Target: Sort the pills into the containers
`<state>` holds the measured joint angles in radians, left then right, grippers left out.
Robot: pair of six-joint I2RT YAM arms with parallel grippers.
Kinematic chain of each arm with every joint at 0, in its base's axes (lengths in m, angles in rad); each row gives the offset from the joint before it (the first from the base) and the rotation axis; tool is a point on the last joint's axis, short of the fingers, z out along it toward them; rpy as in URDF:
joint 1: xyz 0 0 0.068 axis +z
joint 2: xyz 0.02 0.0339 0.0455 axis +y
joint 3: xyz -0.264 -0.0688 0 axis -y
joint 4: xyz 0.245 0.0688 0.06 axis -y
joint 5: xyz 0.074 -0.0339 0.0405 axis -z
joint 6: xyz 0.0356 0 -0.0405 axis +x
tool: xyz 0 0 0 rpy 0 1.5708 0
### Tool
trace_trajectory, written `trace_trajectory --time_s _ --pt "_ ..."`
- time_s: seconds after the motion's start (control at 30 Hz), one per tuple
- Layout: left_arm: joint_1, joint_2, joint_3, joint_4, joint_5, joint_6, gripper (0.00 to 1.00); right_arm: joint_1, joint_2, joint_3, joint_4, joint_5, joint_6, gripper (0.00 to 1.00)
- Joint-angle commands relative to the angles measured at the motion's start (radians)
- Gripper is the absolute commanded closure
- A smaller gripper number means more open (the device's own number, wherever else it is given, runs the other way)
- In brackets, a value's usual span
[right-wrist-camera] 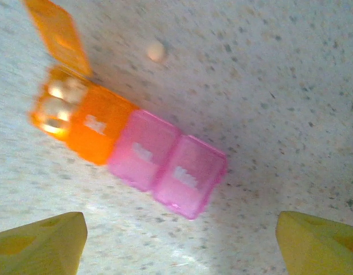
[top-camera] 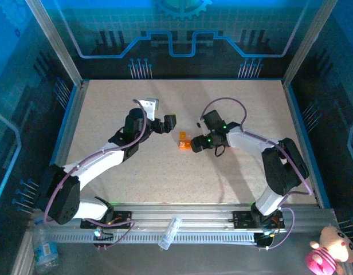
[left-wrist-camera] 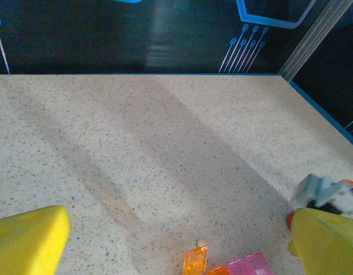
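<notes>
Two grippers over a speckled table (top-camera: pixel 165 189). On the left, the left gripper (top-camera: pixel 168 121) spread wide, yellow fingertips (left-wrist-camera: pixel 27 238) far apart, holding nothing, touching nothing. Just to its right, in the middle of the table, the containers (top-camera: pixel 182 140): a small strip lying flat, orange at one end, then two pink boxes side by side. At the orange end, the orange lid (right-wrist-camera: pixel 56 34) flipped up, with a few pale pills (right-wrist-camera: pixel 59 103) inside the open box. Both pink lids shut. One more round pill (right-wrist-camera: pixel 156 51) loose on the table, near the open lid, not touching the strip. On the right, the right gripper (top-camera: pixel 192 143) spread too, close above the strip, empty, not touching the plastic.
</notes>
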<state>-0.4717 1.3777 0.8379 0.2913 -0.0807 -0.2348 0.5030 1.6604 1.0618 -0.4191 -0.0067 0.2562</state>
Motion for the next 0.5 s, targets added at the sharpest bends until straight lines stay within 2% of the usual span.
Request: trace_trajectory --time_s 0.0,0.13,0.2,0.23,0.33,0.4,0.47 --pt "0.013 0.055 0.065 -0.047 0.044 0.007 0.01 -0.034 -0.012 0.061 -0.016 -0.121 0.09 0.15" --pt "0.017 0.13 0.148 -0.138 0.059 0.024 0.02 -0.056 0.058 0.124 -0.051 -0.146 0.144 0.21" --pt "0.021 0.172 0.195 -0.191 0.069 0.032 0.08 -0.062 0.091 0.142 -0.068 -0.134 0.155 0.25" --pt "0.023 0.192 0.214 -0.213 0.076 0.034 0.15 -0.064 0.103 0.146 -0.072 -0.131 0.157 0.27" --pt "0.028 0.258 0.28 -0.288 0.098 0.044 0.45 -0.073 0.135 0.152 -0.076 -0.132 0.161 0.31" --pt "0.028 0.302 0.326 -0.337 0.104 0.048 0.75 -0.073 0.149 0.153 -0.078 -0.13 0.158 0.32" --pt "0.03 0.34 0.364 -0.38 0.107 0.05 1.0 -0.074 0.153 0.15 -0.079 -0.121 0.156 0.33"
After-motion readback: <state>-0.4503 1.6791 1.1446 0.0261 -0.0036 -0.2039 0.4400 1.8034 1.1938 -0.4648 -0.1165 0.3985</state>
